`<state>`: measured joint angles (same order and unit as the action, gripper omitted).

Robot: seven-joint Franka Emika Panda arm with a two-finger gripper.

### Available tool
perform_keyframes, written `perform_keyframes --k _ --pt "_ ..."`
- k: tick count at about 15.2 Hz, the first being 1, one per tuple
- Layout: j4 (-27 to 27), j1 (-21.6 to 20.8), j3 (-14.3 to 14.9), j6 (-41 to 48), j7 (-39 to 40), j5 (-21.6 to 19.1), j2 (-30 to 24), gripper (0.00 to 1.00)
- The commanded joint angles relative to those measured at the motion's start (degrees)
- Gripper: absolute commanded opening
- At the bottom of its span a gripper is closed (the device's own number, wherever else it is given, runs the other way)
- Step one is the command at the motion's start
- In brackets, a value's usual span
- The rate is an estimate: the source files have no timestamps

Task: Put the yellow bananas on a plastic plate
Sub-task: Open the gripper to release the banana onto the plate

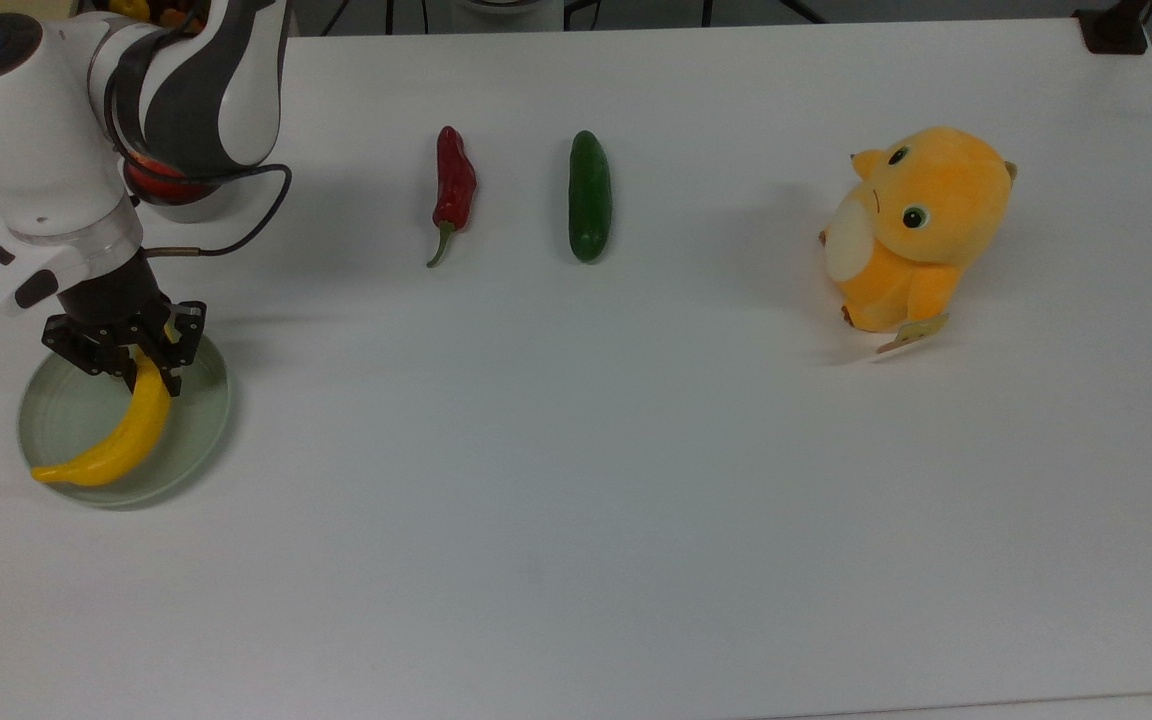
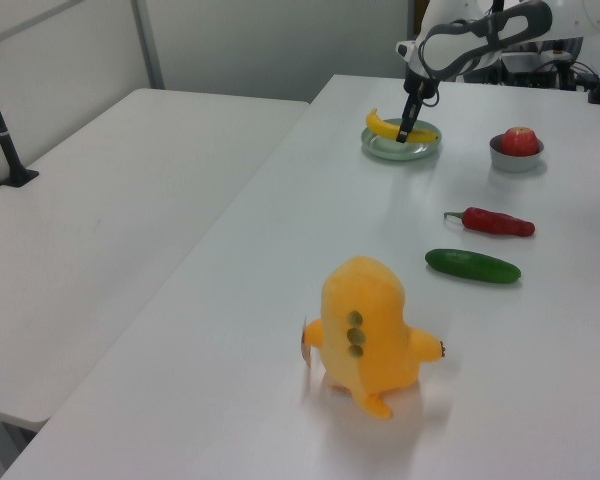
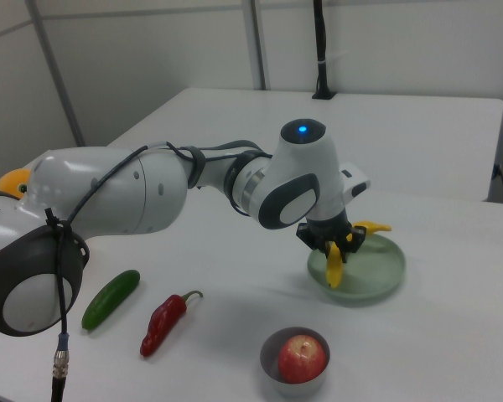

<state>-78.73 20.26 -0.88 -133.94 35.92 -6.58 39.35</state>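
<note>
The yellow bananas [image 1: 126, 432] are a single curved banana lying across the pale grey-green plastic plate [image 1: 204, 415] at the top view's left. The banana's upper end sits between the fingers of my gripper [image 1: 133, 358], which is shut on it just above the plate's far rim. In the left view the gripper [image 2: 405, 131] reaches down onto the banana [image 2: 382, 126] over the plate [image 2: 420, 149]. From the right view, the banana [image 3: 334, 270] hangs under the gripper [image 3: 330, 245] into the plate [image 3: 381, 275], and its tip sticks out past the far rim.
A red apple [image 2: 519, 140] sits in a small steel bowl [image 2: 516, 160] behind the plate. A red chili [image 1: 454, 188] and a green cucumber [image 1: 589, 195] lie mid-table. An orange plush toy [image 1: 911, 225] stands at the top view's right.
</note>
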Motion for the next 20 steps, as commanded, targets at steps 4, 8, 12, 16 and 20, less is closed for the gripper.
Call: perform_keyframes --k 4,8,12,16,20 --pt "-1.2 -0.1 0.6 -0.5 1.4 -0.4 -0.9 1.00" --pt "-1.1 -0.4 0.5 0.3 1.0 -0.4 -4.7 1.00" --pt "-1.2 -1.8 0.4 17.5 -0.4 -0.9 -19.8 1.00" --pt "-1.2 -3.7 0.4 35.5 -12.0 -1.4 -30.6 1.00" --pt "-2.8 -10.6 0.5 48.0 -25.6 -0.8 -37.5 1.00"
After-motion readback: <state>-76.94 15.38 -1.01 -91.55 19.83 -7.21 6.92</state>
